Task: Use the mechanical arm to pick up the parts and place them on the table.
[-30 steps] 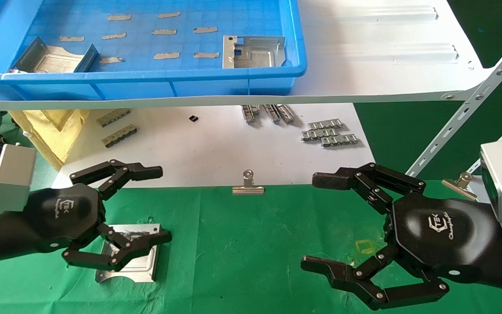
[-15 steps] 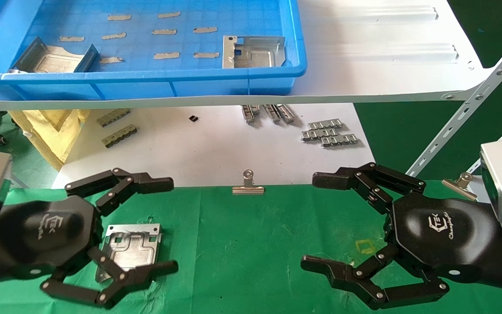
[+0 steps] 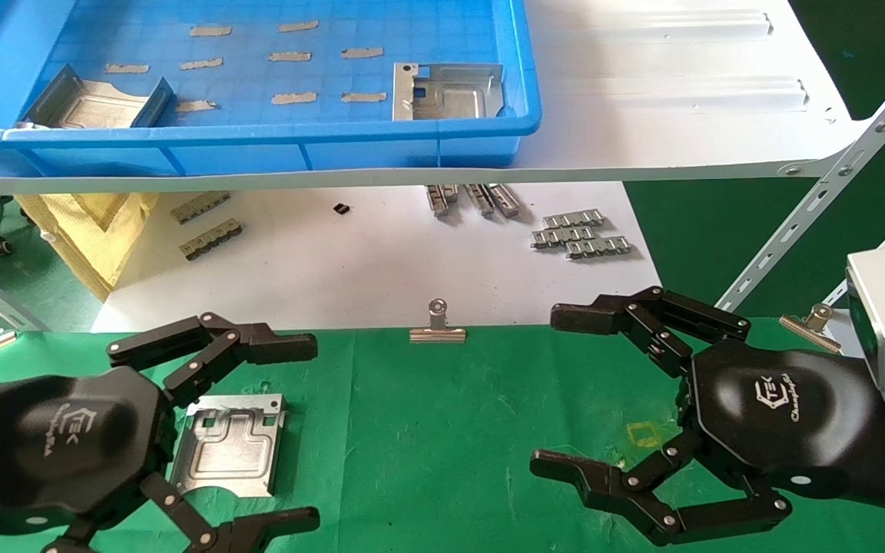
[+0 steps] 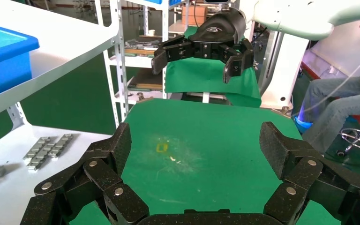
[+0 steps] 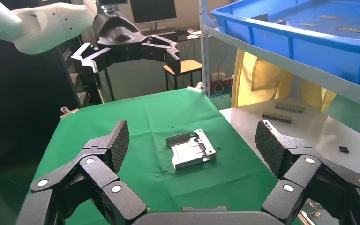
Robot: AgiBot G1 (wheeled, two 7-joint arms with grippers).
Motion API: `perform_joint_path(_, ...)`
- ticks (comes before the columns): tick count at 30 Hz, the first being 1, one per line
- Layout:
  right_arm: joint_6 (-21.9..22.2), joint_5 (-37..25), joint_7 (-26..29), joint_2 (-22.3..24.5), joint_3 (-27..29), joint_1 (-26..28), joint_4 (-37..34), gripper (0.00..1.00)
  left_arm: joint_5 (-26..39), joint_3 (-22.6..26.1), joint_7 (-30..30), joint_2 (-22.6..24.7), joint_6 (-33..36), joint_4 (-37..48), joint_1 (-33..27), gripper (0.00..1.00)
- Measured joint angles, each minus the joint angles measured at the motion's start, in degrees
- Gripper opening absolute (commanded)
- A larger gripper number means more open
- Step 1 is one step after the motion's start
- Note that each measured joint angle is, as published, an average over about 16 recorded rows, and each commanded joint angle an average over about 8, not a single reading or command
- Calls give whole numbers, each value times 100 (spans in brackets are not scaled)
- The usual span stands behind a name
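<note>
Fingers spread wide on my left hand (image 3: pixel 258 438), which hovers above the green table (image 3: pixel 450 430) with a metal plate (image 3: pixel 229 447) lying flat just beside it. My right hand (image 3: pixel 565 395) hangs wide too, holding nothing. Two more plates (image 3: pixel 446 92) sit in the blue bin (image 3: pixel 273 142) on the white shelf (image 3: pixel 681 92).

This looks like a workshop or factory room. White metal shelves (image 4: pixel 117 56) stand around, one holding a blue bin (image 3: pixel 273 138). Small metal strips (image 3: pixel 581 233) lie on a white sheet (image 3: pixel 381 269). A person in jeans (image 4: pixel 342 108) sits on a stool nearby.
</note>
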Motion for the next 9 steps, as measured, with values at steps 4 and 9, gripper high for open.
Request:
perform_joint_path(4, 0, 0, 0, 0, 0, 0, 0, 100, 1, 8, 10, 2, -1, 19, -7, 100)
perform_joint_path(9, 0, 0, 0, 0, 0, 0, 0, 100, 3, 20, 19, 6, -1, 42, -18, 100)
